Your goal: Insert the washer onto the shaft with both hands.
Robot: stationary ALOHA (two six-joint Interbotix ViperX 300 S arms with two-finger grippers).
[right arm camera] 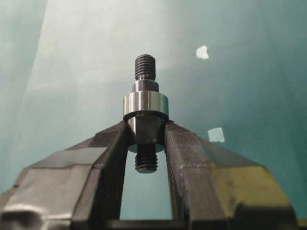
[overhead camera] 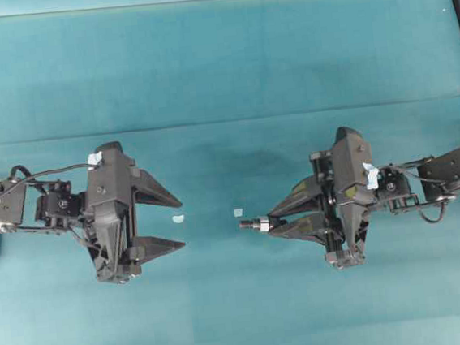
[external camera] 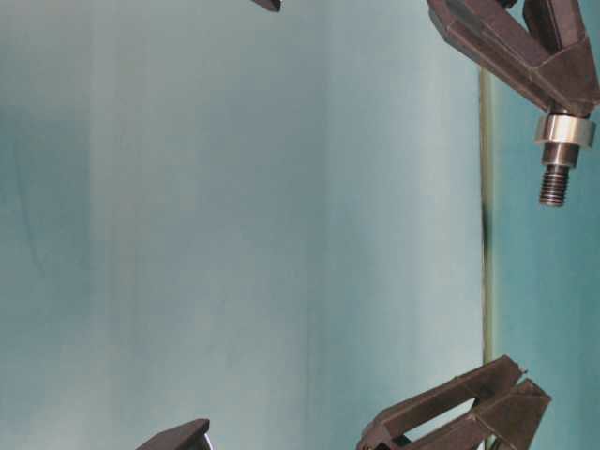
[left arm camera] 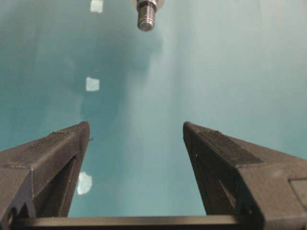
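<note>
Between the closed fingertips of the right end effector (overhead camera: 271, 223) the shaft (right arm camera: 145, 120) is clamped just behind its bright collar, its threaded tip pointing out toward the left end effector (overhead camera: 178, 223) and a second threaded end showing back between the fingers. Facing it across the middle of the teal surface (overhead camera: 220, 67), well apart, the left end effector stands wide open with nothing between its fingers (left arm camera: 53, 160), and two small pale tape scraps (overhead camera: 178, 219) lie on the cloth between the two. Whether the bright ring on the shaft is the washer or the shaft's own collar cannot be told.
</note>
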